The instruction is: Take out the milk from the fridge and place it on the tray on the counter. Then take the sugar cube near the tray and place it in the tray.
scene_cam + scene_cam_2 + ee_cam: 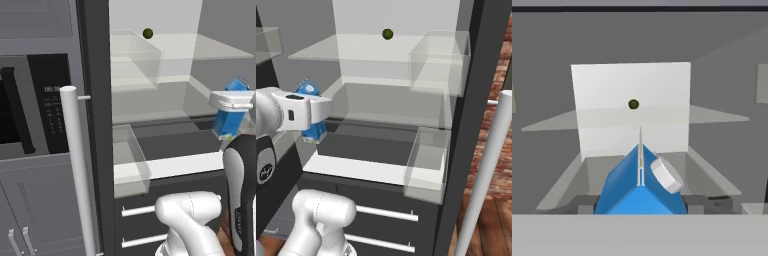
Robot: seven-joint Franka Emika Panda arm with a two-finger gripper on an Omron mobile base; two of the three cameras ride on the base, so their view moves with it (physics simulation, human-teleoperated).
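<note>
The gripper (640, 202) has its jaws closed on the milk (639, 187), one dark finger on each side of the blue carton. In the hand view the milk sits right between the jaws, with its pointed top ridge up the middle and a white round cap on the slope beside it. From the base views the milk (231, 117) sticks out above and below the white hand, at the side of the open fridge (396, 100), at about the height of the lower glass shelf. Far past the jaws, on a glass shelf (637, 117) at the back, sits a small dark green ball (633, 104). Clear bins (438, 62) stand off to one side of the jaws, near the long silver handle (77, 170).
</note>
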